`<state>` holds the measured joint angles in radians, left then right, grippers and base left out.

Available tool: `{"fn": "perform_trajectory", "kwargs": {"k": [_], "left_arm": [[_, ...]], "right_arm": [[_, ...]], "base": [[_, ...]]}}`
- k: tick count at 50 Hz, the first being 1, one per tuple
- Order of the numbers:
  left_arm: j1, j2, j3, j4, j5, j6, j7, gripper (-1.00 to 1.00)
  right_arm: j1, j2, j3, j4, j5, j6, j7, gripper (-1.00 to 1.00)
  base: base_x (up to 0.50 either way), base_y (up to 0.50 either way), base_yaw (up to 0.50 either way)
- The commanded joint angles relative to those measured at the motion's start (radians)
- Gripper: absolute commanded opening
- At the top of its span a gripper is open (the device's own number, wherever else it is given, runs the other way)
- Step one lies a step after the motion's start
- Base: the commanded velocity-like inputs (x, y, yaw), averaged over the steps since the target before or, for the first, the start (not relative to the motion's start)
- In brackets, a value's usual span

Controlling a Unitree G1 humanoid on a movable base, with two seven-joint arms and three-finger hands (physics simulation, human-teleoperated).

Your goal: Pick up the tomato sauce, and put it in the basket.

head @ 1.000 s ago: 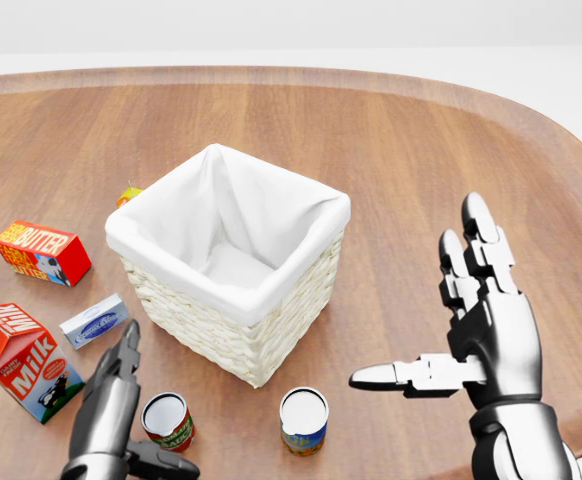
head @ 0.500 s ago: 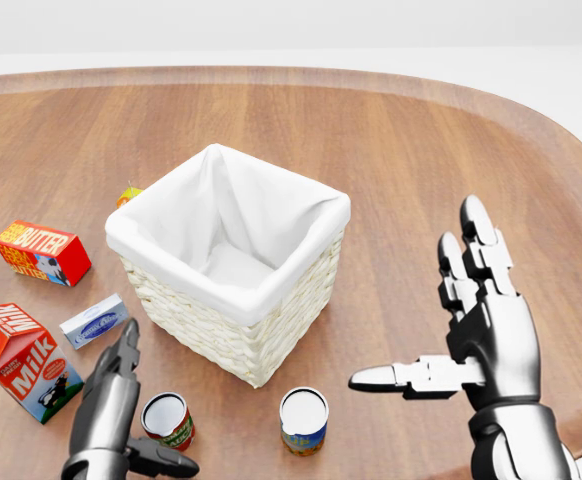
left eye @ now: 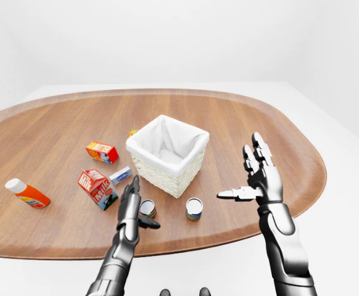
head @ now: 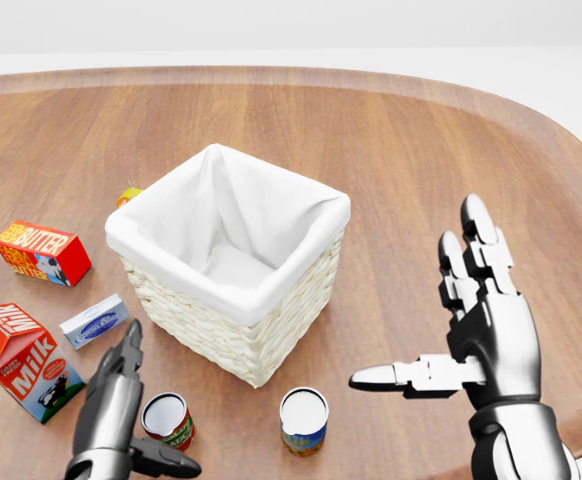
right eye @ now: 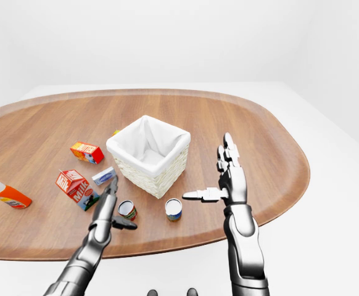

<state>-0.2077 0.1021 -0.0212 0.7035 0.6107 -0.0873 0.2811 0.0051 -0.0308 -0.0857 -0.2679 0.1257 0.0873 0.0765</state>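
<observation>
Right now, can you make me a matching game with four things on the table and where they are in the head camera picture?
1. basket
2. milk carton
3. butter box
4. right hand

A. left edge, above the milk
B. middle
C. right side, fingers spread
D. bottom left corner

Pairs: 1-B, 2-D, 3-A, 4-C

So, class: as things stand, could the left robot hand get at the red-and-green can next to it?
Probably yes. The left robot hand is open, its fingers standing right beside the red-and-green can, with the milk carton and a small blue-and-white box close by them. The basket sits further up the head view, and the other can stands apart to the right.
</observation>
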Motion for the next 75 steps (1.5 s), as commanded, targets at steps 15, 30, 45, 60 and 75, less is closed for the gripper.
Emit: {"fn": "perform_trajectory", "kwargs": {"k": [15,30,45,60,75], "left_arm": [[-0.025,-0.002,-0.004,0.055,0.002,0.0,0.019,0.99],[-0.042,-0.002,-0.011,0.107,0.009,0.0,0.044,0.99],[-0.038,-0.006,-0.013,0.099,0.009,0.0,0.041,0.99],[-0.067,-0.001,-0.011,0.16,0.006,0.0,0.058,0.99],[-0.08,-0.002,-0.012,0.179,0.004,0.0,0.063,0.99]], "right_arm": [[0.002,0.001,0.002,0.0,-0.001,0.0,0.0,1.0],[0.001,0.001,0.001,0.01,0.0,0.0,0.001,1.0],[0.002,0.001,0.003,0.005,-0.001,0.0,-0.001,1.0],[-0.002,0.0,0.002,0.005,0.0,0.0,-0.003,1.0],[-0.006,0.0,0.002,0.019,-0.002,0.0,-0.002,1.0]], "base": [[0.0,0.0,0.0],[0.0,0.0,0.0],[0.0,0.0,0.0],[0.0,0.0,0.0],[0.0,0.0,0.0]]}}
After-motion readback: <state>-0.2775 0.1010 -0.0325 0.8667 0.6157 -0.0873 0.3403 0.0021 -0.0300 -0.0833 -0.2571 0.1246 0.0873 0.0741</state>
